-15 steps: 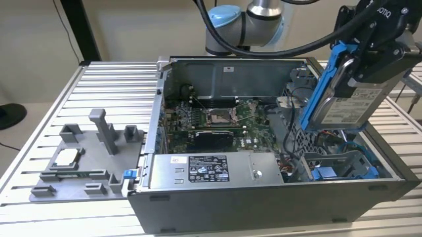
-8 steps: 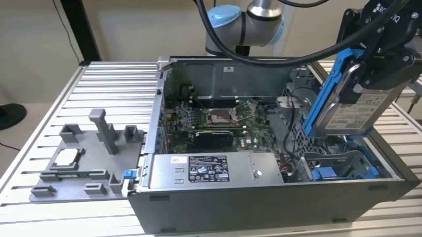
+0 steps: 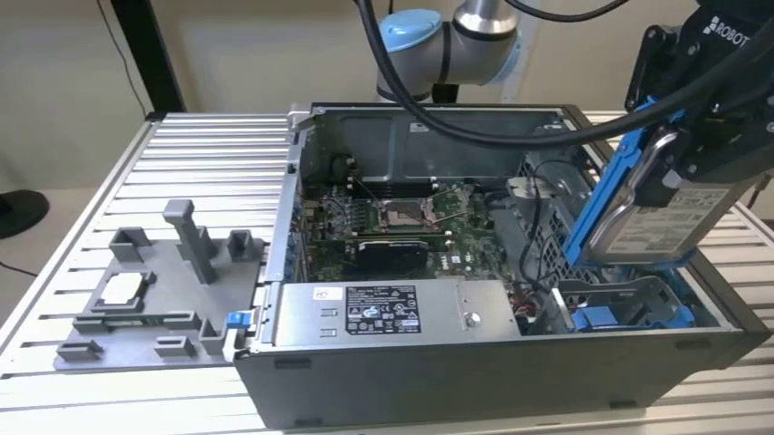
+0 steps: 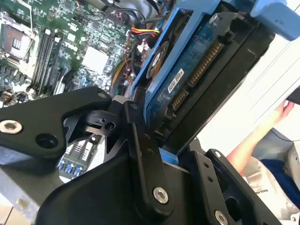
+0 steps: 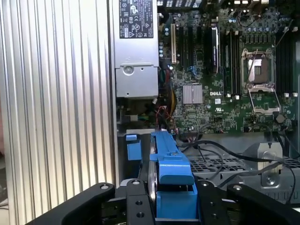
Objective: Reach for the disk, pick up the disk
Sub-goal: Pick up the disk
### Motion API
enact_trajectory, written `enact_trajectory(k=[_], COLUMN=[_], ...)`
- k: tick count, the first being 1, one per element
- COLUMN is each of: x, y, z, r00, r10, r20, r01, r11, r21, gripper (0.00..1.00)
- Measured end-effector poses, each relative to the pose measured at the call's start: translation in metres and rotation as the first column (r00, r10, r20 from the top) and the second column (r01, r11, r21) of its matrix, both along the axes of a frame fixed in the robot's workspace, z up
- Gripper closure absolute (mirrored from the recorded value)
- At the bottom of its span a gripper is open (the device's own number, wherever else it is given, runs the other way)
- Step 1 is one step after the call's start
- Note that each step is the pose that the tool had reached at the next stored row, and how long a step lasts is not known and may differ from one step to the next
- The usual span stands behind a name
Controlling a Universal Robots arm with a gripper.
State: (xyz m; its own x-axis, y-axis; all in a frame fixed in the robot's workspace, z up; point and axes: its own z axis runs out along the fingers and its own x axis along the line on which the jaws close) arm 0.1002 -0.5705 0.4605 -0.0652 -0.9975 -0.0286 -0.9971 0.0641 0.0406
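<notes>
tool (image 3: 695, 172) grips white-labelled disk (image 3: 665, 222) above computer case (image 3: 484, 381).

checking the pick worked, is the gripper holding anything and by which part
Yes. The gripper holds the disk by its upper end, fingers clamped across its blue bracket, lifted above the case.

My gripper (image 4: 140, 154) is matt black metal with bright screws. The disk (image 3: 662, 222) it clamps shows dull silver-grey metal, a white paper label and glossy blue plastic edging. The table (image 3: 181, 154) is ribbed, brushed aluminium.
</notes>
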Motion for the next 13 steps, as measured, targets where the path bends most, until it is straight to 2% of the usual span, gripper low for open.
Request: enact_trajectory(k=[3, 5, 13], x=[0.000, 0.000, 0.000], y=[-0.0070, -0.0096, -0.0157], z=[-0.0006, -0.0012, -0.0032], r00=[1.0000, 1.0000, 1.0000], r10=[0.000, 0.000, 0.000], r20=[0.0000, 0.0000, -0.0004], r01=[0.000, 0.000, 0.000], r11=[1.0000, 1.0000, 1.0000], r21=[0.0000, 0.0003, 0.0027], gripper=[1.00, 1.00, 1.00])
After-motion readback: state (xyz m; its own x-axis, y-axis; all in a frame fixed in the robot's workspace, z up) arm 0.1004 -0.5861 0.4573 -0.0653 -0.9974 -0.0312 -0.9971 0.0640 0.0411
